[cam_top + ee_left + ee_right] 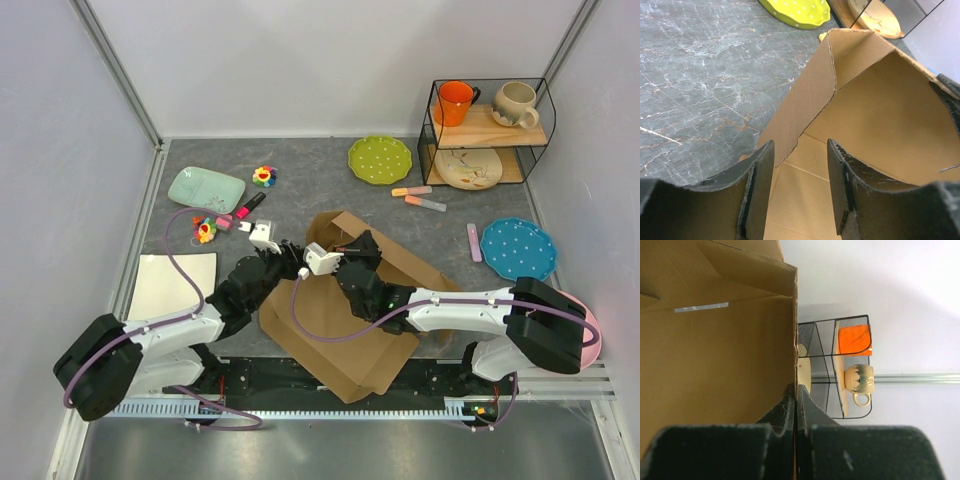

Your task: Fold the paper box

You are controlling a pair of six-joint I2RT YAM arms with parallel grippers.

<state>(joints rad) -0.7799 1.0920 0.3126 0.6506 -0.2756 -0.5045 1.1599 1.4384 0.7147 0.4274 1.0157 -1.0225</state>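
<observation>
The brown cardboard paper box (345, 330) lies half-folded in the middle of the table, with its far walls raised. My right gripper (362, 250) is shut on the edge of a raised cardboard panel (740, 355); the sheet runs between its closed fingers (796, 405). My left gripper (290, 250) is open at the box's left side. In the left wrist view its fingers (762, 180) straddle the low edge of the raised left wall (810, 100) without gripping it, with the box floor (800, 200) below.
A white flat board (172, 285) lies left of the box. A teal tray (206, 188), a green plate (380, 158), a blue plate (517, 248), markers (425, 202) and small toys (264, 176) sit around. A wire shelf (487, 130) with mugs stands at the back right.
</observation>
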